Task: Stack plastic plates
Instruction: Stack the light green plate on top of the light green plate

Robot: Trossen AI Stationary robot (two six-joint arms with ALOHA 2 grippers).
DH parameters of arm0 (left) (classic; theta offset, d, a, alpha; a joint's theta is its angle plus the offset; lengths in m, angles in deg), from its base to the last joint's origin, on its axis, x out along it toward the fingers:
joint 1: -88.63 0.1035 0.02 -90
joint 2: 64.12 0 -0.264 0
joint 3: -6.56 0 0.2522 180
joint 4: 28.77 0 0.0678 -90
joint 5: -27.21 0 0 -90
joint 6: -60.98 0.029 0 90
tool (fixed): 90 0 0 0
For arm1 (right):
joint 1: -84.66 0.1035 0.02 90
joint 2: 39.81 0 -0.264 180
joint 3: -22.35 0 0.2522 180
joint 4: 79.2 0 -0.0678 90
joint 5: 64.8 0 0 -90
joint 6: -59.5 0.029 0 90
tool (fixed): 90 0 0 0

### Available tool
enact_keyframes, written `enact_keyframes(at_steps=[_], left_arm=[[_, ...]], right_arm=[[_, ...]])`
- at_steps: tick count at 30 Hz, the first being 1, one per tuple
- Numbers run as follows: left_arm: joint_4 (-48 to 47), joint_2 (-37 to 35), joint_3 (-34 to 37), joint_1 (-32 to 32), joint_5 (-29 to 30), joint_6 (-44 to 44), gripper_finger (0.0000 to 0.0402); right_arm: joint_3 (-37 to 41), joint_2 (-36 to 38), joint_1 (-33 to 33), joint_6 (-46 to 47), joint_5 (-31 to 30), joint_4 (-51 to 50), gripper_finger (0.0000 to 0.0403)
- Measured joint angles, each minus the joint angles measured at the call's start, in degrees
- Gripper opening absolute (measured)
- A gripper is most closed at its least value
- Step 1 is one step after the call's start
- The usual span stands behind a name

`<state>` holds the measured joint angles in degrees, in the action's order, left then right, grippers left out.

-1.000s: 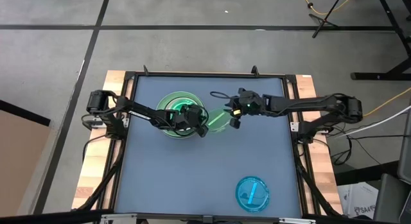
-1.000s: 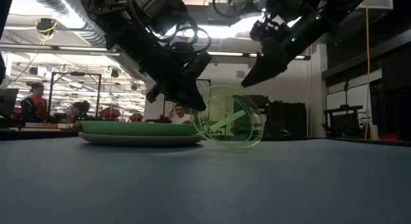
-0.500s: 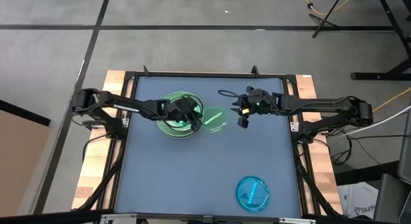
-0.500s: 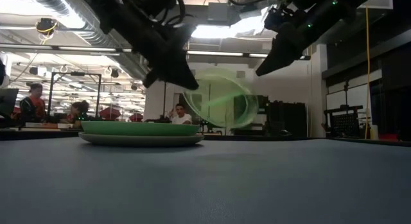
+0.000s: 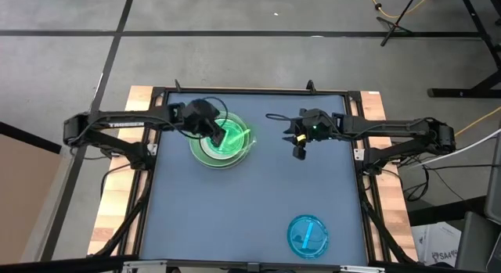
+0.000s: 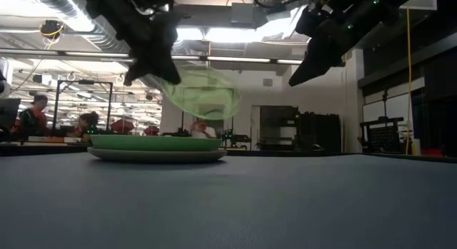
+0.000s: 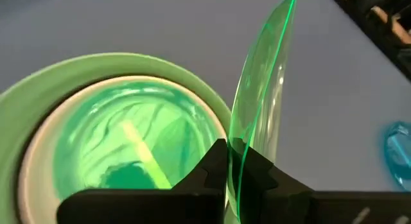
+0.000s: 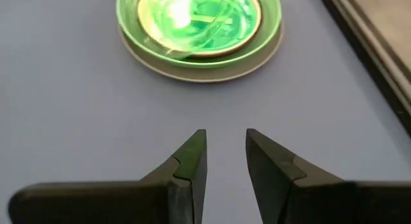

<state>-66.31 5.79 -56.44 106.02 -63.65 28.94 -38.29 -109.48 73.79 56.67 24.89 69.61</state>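
Translucent green plate [image 5: 232, 135], pinched by left gripper [image 5: 217, 132] fingers, had swung from the counter [image 5: 258, 202] over the 11 o'clock stack [image 5: 205, 152]; right gripper [image 5: 298, 151], fingers spread, had withdrawn.

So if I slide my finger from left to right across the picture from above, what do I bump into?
Left gripper holding a translucent green plate over the plate stack → right gripper, empty above the table → translucent blue plate, nearer the front edge.
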Motion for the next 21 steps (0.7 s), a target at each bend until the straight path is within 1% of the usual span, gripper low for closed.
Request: enact_keyframes(at_steps=[6,12,18,21], left_arm=[[-3.1,-3.7,0.0,5.4,-5.9,2.6,0.0008],[-6.1,-4.1,0.0,10.8,-11.5,6.1,0.0008],[-10.5,-4.1,0.0,14.7,-12.3,9.8,0.0008],[-12.0,-3.9,0.0,16.0,-12.2,10.2,0.0008]], right_arm=[[0.0,0.0,0.0,0.0,2.7,-0.3,0.0099],[0.0,0.0,0.0,0.0,2.9,-0.4,0.0099],[0.0,0.0,0.0,0.0,2.9,-0.3,0.0099],[0.0,0.0,0.0,0.0,2.9,-0.3,0.0099]])
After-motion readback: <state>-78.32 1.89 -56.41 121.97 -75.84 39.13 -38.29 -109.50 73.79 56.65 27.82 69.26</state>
